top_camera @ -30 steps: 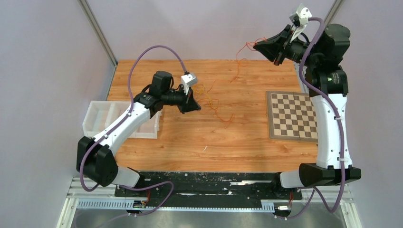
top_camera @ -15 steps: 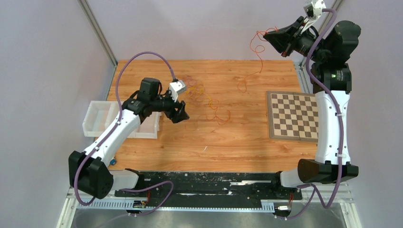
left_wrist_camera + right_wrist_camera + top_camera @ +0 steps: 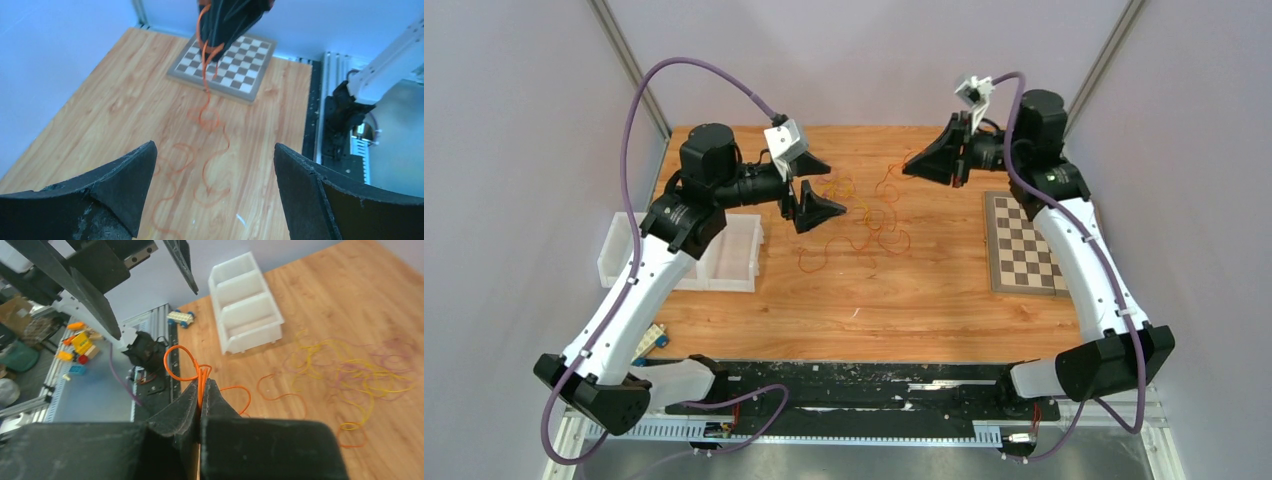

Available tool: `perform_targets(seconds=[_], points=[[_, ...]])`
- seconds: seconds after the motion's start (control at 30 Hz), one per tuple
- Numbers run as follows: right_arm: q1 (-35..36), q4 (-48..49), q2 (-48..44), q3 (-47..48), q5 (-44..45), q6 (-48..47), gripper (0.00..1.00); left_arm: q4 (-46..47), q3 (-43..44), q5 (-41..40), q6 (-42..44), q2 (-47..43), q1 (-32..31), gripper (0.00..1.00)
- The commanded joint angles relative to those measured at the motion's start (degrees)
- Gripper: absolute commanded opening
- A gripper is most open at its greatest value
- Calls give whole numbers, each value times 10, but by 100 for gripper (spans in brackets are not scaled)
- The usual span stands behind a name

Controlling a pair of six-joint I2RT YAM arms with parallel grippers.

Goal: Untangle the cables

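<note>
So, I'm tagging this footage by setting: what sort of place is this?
Likely a robotics lab test cell: wood-grain tabletop boxed in by plain pale wall panels, slotted aluminium rail at its near edge, brown checkered board as prop.

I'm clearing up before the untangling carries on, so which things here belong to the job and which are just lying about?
Job: thin orange curly cable, pinched in the right pincer; tangle of thin yellow and pink wiry cables.
Lying about: white plastic compartment bin; wooden chessboard; small toy car.
</note>
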Motion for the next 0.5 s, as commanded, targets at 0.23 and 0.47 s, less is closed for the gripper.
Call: perform_targets(seconds=[0.23,0.47], points=[[64,15,-35,-45,-39,-16,0,-4,61,-15,-46,78,-69,84],[77,11,-30,-50,-38,-25,0,-33,95,-6,-41,121,-87,65]])
